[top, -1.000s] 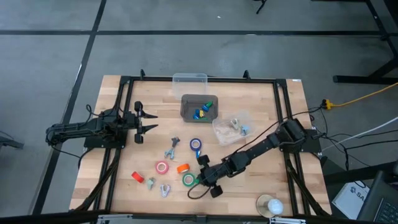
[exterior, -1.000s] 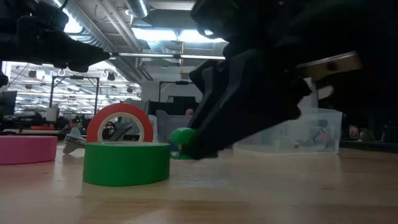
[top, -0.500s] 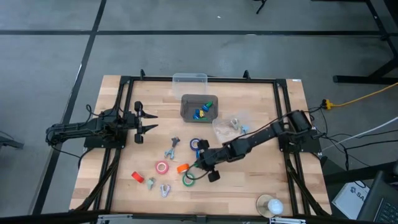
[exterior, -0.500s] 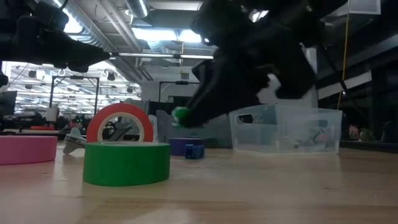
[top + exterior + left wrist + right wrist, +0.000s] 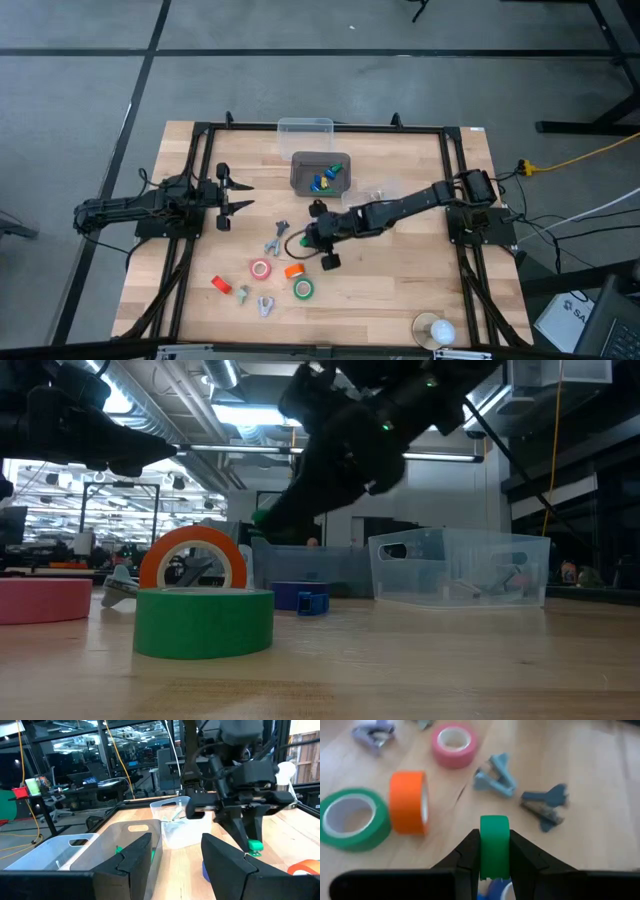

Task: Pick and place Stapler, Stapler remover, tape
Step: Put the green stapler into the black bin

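One small green object pinched in my right gripper (image 5: pixel 494 851), up over table's (image 5: pixel 420 290) middle; left gripper (image 5: pixel 238 193) w/ fingers spread, far left.

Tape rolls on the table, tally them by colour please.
Green tape: 1, lying flat
Orange tape: 1
Pink tape: 1
Blue tape: 1
Red tape: 1
Total: 5

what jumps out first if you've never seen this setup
The right claw, raised over mid-table, is shut on a small green object. Below it lie tape rolls, green, orange and pink, among blue-grey staple removers. The left claw waits at the table's left side.
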